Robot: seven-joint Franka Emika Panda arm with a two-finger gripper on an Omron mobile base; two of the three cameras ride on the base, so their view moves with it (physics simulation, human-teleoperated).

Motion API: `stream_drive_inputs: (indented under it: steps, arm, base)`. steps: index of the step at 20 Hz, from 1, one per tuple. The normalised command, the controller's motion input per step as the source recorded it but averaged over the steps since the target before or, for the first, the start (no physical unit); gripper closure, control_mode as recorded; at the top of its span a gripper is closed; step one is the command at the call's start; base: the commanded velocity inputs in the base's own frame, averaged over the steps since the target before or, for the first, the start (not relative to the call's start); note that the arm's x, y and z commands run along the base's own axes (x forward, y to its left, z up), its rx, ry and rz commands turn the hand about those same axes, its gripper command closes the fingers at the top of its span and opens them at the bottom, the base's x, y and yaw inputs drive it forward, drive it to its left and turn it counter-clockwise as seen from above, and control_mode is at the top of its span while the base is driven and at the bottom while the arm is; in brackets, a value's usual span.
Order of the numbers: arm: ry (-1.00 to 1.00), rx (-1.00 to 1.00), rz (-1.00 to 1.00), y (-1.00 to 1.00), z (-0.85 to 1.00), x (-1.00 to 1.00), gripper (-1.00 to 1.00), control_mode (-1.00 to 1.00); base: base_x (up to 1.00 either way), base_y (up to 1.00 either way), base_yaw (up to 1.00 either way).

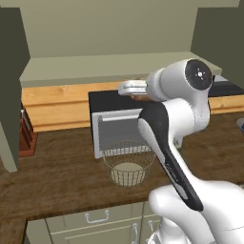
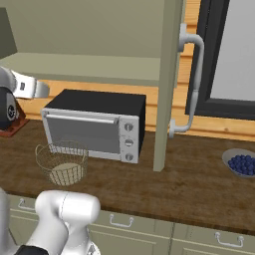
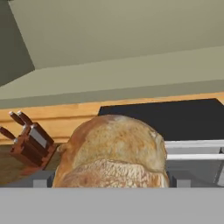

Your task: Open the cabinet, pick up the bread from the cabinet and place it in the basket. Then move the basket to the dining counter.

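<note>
A golden-brown bread [image 3: 111, 148] sits between my fingertips, touching both, with the gripper [image 3: 111, 179] shut on it. It hangs in the air in front of the open cabinet [image 1: 95, 69], above the toaster oven's top. In the left base view the gripper [image 1: 125, 88] points left at shelf height, and a bit of the bread [image 1: 139, 97] shows under the hand. The cream wire basket [image 1: 127, 162] stands on the worktop in front of the toaster oven, lower than and farther away than the gripper [image 2: 42, 89]. The basket [image 2: 61, 162] holds nothing. The dining counter is out of view.
The black toaster oven [image 1: 114, 128] stands right behind the basket. A knife block [image 1: 26, 133] is at the left. One cabinet door [image 2: 167, 84] swings out on the right, its bar handle [image 2: 194, 84] facing outward. A bowl of blueberries [image 2: 242, 163] lies far right.
</note>
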Motion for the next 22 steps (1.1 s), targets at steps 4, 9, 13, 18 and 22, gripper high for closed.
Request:
stream_drive_inputs:
  steps: [4, 9, 13, 18, 22]
  arm:
    - [0.13, 0.13, -0.04, 0.00, 0.00, -1.00, 1.00, -1.00]
    - [0.27, 0.15, -0.02, 0.00, -0.21, -0.63, 1.00, -1.00]
    - [0.28, 0.14, 0.00, 0.00, -0.72, 0.01, 1.00, -1.00]
    - [0.12, 0.02, 0.00, -0.12, -1.00, -0.03, 1.00, -1.00]
    - [-0.01, -0.01, 0.00, 0.00, -0.89, -0.10, 1.00, -1.00]
  base:
    - [0.00, 0.00, 0.00]
    - [0.00, 0.00, 0.00]
    - [0.00, 0.00, 0.00]
    - [0.00, 0.00, 0.00]
    - [0.00, 0.00, 0.00]
